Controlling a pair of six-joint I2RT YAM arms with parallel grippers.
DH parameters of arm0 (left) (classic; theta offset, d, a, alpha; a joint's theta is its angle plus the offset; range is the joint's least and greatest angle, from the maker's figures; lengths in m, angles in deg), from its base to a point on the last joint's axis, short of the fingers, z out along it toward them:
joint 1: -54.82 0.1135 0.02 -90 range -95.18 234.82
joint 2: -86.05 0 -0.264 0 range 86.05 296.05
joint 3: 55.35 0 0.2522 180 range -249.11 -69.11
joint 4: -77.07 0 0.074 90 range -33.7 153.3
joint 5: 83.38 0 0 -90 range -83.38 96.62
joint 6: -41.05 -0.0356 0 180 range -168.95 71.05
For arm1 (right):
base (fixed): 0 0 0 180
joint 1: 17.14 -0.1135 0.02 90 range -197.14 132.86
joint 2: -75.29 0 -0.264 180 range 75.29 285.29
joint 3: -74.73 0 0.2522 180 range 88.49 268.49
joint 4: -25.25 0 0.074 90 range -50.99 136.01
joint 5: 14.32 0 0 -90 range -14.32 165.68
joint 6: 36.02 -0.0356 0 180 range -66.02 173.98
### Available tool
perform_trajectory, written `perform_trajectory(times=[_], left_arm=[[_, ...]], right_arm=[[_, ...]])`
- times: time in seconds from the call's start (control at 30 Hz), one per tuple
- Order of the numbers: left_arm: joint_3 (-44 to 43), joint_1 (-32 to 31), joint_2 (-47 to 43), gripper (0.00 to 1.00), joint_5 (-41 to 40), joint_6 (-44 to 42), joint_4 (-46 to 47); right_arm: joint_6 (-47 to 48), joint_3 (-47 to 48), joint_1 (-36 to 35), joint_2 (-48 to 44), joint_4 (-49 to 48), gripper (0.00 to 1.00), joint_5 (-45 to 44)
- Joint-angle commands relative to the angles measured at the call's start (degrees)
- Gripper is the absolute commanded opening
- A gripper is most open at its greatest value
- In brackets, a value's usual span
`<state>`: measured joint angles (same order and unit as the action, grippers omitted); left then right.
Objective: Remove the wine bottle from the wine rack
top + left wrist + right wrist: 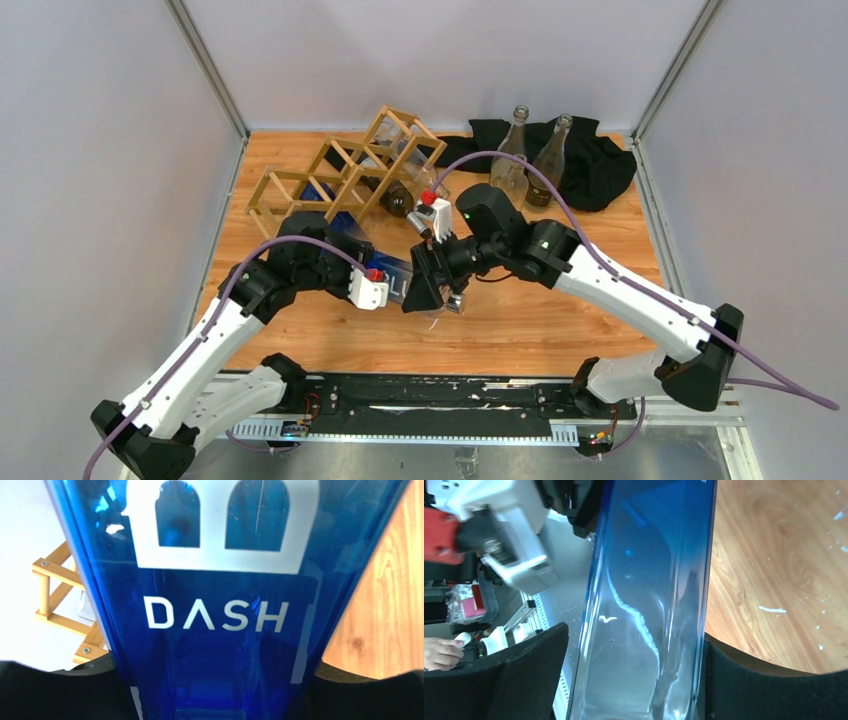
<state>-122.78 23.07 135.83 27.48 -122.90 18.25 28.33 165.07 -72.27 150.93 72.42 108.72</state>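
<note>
The wine bottle is blue glass with a white DASH label and hangs well above the table in front of the wine rack. In the left wrist view the wine bottle fills the frame, and my left gripper is shut on it with both dark fingers against its sides. From above, the left gripper meets the bottle from the left. My right gripper is open around the bottle's paler end. Its right finger touches the glass and the left one stands slightly off.
A dark bottle lies in the rack. Two clear bottles stand at the back right on a black cloth. The rack's sticks show left of the bottle. Grey walls close in the table on three sides.
</note>
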Motion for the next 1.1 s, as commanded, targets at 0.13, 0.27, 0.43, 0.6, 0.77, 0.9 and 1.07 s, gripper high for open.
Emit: perform_trajectory(times=[0.13, 0.27, 0.43, 0.6, 0.77, 0.9, 1.07], left_arm=[[0.59, -0.41, -5.20, 0.00, 2.21, 14.29, 10.90], [-1.53, -0.33, -5.04, 0.00, 4.19, 25.36, 11.98], [-3.63, -0.29, -4.90, 0.00, 9.25, 39.15, 13.28], [-5.73, -0.33, -4.12, 0.00, 13.30, 50.86, 14.76], [-8.28, -0.29, -2.94, 0.00, 17.12, 61.74, 18.20], [-9.86, -0.33, -1.43, 0.00, 21.33, 67.43, 19.54], [-10.74, -0.33, -0.17, 0.00, 26.15, 70.69, 19.52]], right_arm=[[3.37, -0.18, 3.27, -10.67, -6.13, 0.91, -6.11], [4.37, 1.53, 8.01, -15.23, -6.24, 0.92, -8.25], [5.37, 4.32, 12.14, -19.90, -7.67, 0.94, -11.26], [5.85, 4.42, 12.85, -22.02, -10.46, 0.95, -10.85], [4.62, 0.49, 12.86, -21.65, -16.96, 0.96, -6.10], [1.64, -2.61, 12.86, -20.10, -25.43, 0.96, -1.57], [-2.28, -5.56, 12.53, -16.12, -37.16, 0.96, 2.20]])
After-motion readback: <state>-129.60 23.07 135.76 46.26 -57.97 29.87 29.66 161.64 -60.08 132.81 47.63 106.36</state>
